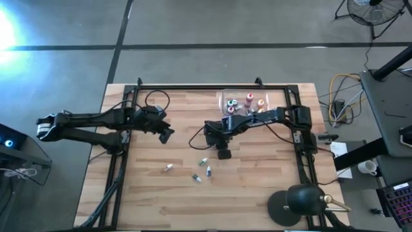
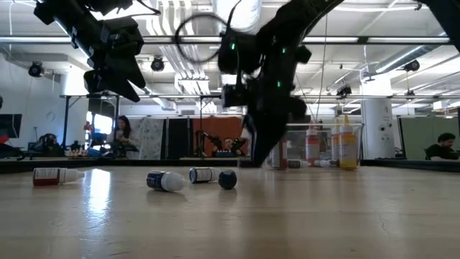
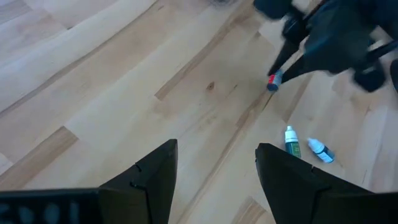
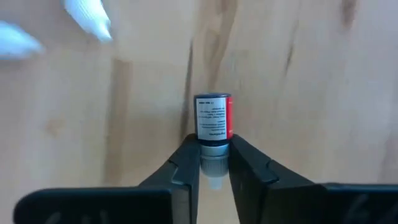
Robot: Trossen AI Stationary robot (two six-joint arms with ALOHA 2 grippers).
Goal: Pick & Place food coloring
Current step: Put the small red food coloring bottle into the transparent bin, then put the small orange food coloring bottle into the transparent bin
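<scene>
Right claw (image 1: 223, 153), high view: hanging over mid-surface between the clear rectangular plastic box (image 1: 226, 96) and four small loose bottles (image 1: 207, 171); left claw (image 1: 167, 135) waiting apart, its fingers spread and empty in its wrist view. Right wrist view: fingers pinching a small red-labelled dropper bottle (image 4: 213, 118) by its cap end. Step judged: carrying; next, moving boxward and releasing.

Pale, smooth wood-plank table (image 1: 257, 193) with slight sheen; clear plastic box (image 1: 225, 98); paper-labelled bottle (image 4: 213, 119).
</scene>
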